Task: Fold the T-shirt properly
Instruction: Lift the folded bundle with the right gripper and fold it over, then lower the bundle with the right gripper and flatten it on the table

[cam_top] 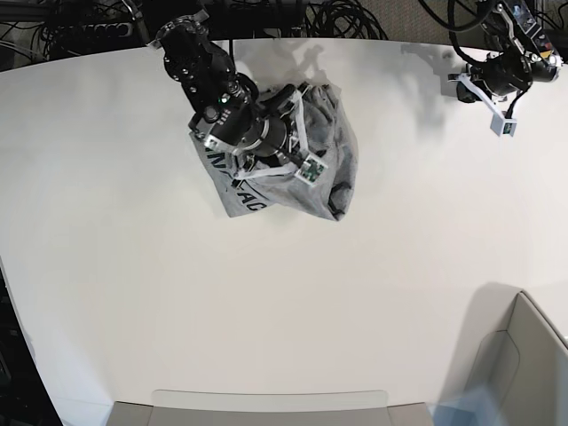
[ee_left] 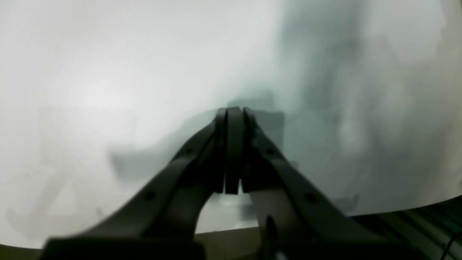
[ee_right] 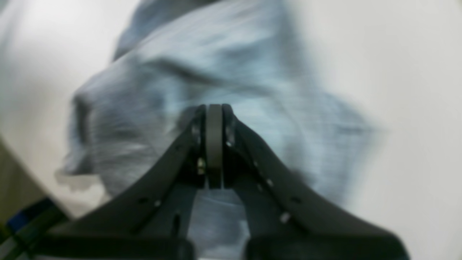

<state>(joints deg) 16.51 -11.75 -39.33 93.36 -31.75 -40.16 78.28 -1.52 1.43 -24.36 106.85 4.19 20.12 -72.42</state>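
The T-shirt [cam_top: 335,164] lies crumpled in a heap at the back of the white table [cam_top: 266,293], with black lettering [cam_top: 245,201] showing on its front-left fold. My right arm [cam_top: 238,120] hangs over the heap. In the right wrist view the right gripper [ee_right: 214,108] is shut just above the blurred grey T-shirt [ee_right: 180,68], and no cloth shows between its fingers. My left arm [cam_top: 501,67] is at the back right corner, away from the shirt. The left gripper [ee_left: 234,110] is shut over bare table with nothing in it.
A grey bin [cam_top: 524,355] stands at the front right corner. A pale tray edge [cam_top: 266,404] runs along the front. Black cables [cam_top: 293,18] crowd the back edge. Only the right wrist view is motion-blurred.
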